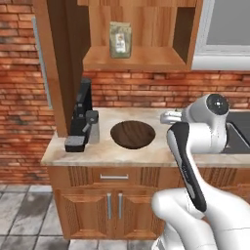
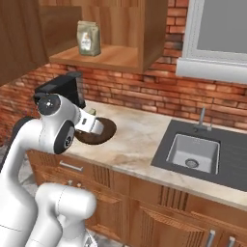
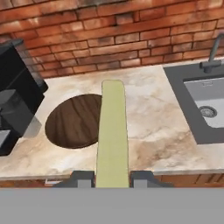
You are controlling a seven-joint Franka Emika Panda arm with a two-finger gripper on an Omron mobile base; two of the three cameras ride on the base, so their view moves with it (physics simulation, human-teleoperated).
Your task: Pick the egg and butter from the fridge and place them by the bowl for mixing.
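butter (image 3: 112, 131) | clamped in closed tool (image 3: 112, 179) | held above counter (image 3: 153, 118) | beside bowl (image 3: 74, 121)

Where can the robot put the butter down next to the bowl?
Bare counter lies between the bowl and the sink. It's crowded on the bowl's other side, by the coffee machine.
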